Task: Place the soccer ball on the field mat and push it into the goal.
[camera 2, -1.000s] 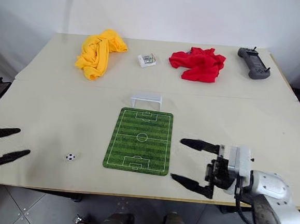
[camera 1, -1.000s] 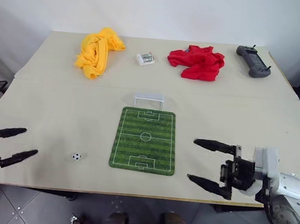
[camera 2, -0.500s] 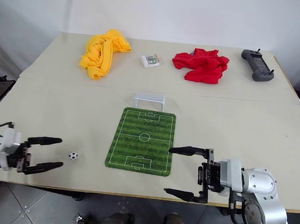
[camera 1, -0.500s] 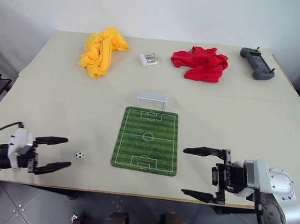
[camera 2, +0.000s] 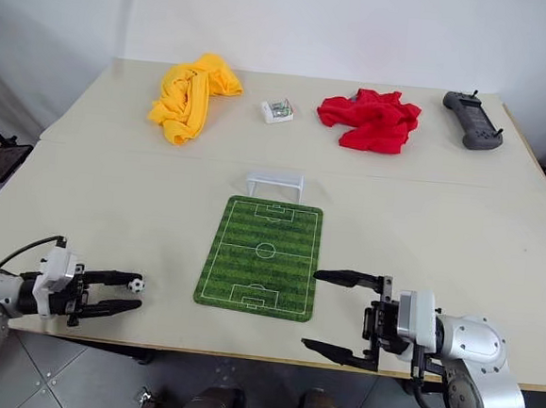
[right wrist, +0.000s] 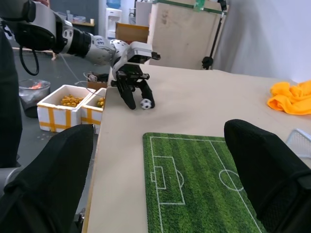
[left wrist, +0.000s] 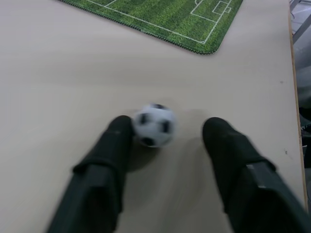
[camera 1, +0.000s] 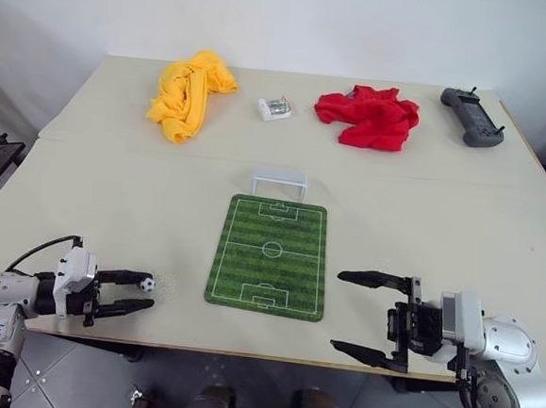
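1. Soccer ball sits on bare surface, at approx 8 o'clock of the field mat, near the mat's L edge but off it, close to the surface's front edge.
2. L end effector is low over the surface, fingers narrowed either side of the ball. In the L wrist view one finger touches the ball and the other stands a gap away, so no full grip.
3. Strip of surface btwn ball and mat's L edge is bare. The mat lies flat with its long axis running 6 to 12 o'clock.
4. Goal stands at the mat's 12 o'clock, just beyond the far short edge w/ a thin gap, mouth facing the mat. Pitch is unobstructed from near end to far end.
5. R end effector is at 4 o'clock of the mat, just off its R near corner, fingers spread wide, holding nothing, pointing toward the mat.
6. Far-side items, all well apart from the mat: yellow cloth at 11 o'clock, small white box at 12 behind the goal, red cloth at 1, grey controller at 2 near the far R corner.
7. Seam line crosses the surface L to R, btwn goal and far items.
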Robot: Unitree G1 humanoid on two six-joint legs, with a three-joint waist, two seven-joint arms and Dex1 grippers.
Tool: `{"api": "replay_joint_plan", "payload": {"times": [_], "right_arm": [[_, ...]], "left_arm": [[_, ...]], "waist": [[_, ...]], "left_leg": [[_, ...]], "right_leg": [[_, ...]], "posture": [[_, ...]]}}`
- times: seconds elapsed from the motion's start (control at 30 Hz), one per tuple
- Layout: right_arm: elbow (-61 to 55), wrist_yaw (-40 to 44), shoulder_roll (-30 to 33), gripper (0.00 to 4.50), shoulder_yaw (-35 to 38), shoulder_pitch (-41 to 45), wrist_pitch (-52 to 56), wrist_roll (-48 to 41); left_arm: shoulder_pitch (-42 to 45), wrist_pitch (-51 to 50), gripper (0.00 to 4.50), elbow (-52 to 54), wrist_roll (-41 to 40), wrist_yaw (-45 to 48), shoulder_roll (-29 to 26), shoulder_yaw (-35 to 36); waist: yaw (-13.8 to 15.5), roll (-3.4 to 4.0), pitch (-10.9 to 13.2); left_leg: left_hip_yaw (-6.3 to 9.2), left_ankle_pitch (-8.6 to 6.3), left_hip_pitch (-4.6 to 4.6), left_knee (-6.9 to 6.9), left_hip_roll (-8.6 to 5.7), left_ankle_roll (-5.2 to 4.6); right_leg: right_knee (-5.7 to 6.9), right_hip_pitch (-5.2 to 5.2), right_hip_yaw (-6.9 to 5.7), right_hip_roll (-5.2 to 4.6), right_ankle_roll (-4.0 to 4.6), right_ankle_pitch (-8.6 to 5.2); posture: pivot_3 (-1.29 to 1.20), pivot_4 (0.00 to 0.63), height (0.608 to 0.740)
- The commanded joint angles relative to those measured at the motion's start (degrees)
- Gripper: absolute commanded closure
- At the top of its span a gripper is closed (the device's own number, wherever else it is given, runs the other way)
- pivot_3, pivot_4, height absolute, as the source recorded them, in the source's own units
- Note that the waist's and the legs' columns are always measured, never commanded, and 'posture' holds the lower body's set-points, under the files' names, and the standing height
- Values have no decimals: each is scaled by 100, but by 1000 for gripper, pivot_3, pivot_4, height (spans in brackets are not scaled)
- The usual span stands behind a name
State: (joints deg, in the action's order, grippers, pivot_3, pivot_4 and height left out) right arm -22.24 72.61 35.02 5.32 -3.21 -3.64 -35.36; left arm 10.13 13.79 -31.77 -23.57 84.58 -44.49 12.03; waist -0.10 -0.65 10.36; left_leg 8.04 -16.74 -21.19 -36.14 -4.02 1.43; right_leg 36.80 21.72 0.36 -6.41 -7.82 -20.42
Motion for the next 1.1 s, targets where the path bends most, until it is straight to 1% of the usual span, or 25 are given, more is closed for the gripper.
{"api": "replay_joint_plan", "payload": {"times": [0.03,0.07,0.1,0.17,0.27,0.3,0.37,0.43,0.47,0.57,0.63,0.73,0.83,0.87,0.93,1.1], "right_arm": [[-294,-169,38,0,117,-116,-22,-39],[-309,-201,40,0,121,-143,-24,-35],[-323,-223,54,0,145,-205,-35,-23],[-350,-243,99,0,224,-378,-65,-14],[-359,-243,174,0,438,-669,-151,-21],[-321,-185,248,0,600,-816,-175,-38],[-243,-72,413,0,939,-1110,-130,-138],[-72,114,626,0,1340,-1399,-136,-195],[-27,171,685,0,1446,-1477,-157,-200],[162,295,792,0,1766,-1725,-190,-184],[223,305,781,0,1844,-1792,-218,-150],[173,233,699,0,1831,-1795,-263,-126],[85,38,543,0,1756,-1717,-315,-66],[41,-60,468,0,1721,-1682,-339,-38],[-31,-208,327,0,1656,-1667,-378,8],[-99,-313,244,0,1586,-1697,-415,72]], "left_arm": [[129,4,3260,49,63,-136,117,-50],[163,-6,3562,56,56,-169,154,-47],[194,-118,3650,197,-1,-163,182,-68],[265,-205,3650,487,-75,-119,223,-122],[441,-700,3650,1199,-272,-125,247,-236],[648,-1042,3650,1493,-311,-230,272,-347],[1081,-1536,3650,1953,-78,-550,296,-669],[1550,-1631,3650,2311,341,-595,424,-1245],[1672,-1614,3650,2390,468,-602,462,-1424],[2013,-2314,3650,2751,728,-918,803,-2072],[2051,-2649,3650,2919,888,-1032,982,-2441],[1983,-2502,3650,3008,1140,-1177,1129,-2724],[1837,-2360,3650,2993,1359,-1304,1158,-2895],[1801,-2243,3650,2918,1489,-1498,1221,-2906],[1729,-2174,3650,2866,1517,-1594,1333,-2940],[1571,-2135,3650,2876,1564,-1663,1452,-3013]], "waist": [[5,0,0],[6,0,0],[6,0,0],[6,0,0],[25,0,0],[32,0,0],[88,0,0],[131,0,0],[139,1,-1],[112,7,-4],[80,7,-4],[4,6,-3],[4,7,-4],[7,7,-4],[26,6,-3],[99,7,-4]], "left_leg": [[0,0,0,-1,-1,0],[0,0,0,-1,-3,0],[0,0,0,-2,-4,0],[0,0,-1,-1,-5,-1],[3,0,-4,-2,-6,-1],[3,0,-5,-3,-6,-1],[6,1,-6,-6,-9,-3],[5,1,-6,-13,-12,-5],[0,1,-4,-14,-14,-7],[-21,2,0,-11,-17,-17],[-29,1,2,-10,-14,-19],[-32,1,0,-8,-5,-18],[-31,2,2,-10,-2,-17],[-32,2,1,-11,-5,-17],[-32,2,0,-13,-7,-17],[-31,1,-3,-16,-13,-18]], "right_leg": [[0,0,-1,1,0,0],[1,0,-1,3,0,0],[1,-1,-1,2,0,0],[0,-1,-1,2,-1,0],[0,-1,-3,2,-1,0],[-1,-2,-3,2,-1,0],[-4,-6,-5,3,-2,1],[-7,-12,-4,6,-5,2],[-11,-14,-1,8,-10,5],[-28,-20,9,7,-18,9],[-27,-19,11,13,-18,10],[-22,-12,13,19,-18,10],[-23,-13,14,20,-18,10],[-25,-13,15,18,-18,10],[-26,-14,16,16,-18,10],[-29,-14,16,9,-19,10]], "posture": [[0,150,740],[0,150,740],[0,150,740],[0,150,740],[0,150,740],[0,150,740],[0,150,740],[0,150,740],[0,150,740],[0,150,740],[0,150,740],[0,150,740],[0,150,740],[0,150,740],[0,150,740],[0,150,740]]}}
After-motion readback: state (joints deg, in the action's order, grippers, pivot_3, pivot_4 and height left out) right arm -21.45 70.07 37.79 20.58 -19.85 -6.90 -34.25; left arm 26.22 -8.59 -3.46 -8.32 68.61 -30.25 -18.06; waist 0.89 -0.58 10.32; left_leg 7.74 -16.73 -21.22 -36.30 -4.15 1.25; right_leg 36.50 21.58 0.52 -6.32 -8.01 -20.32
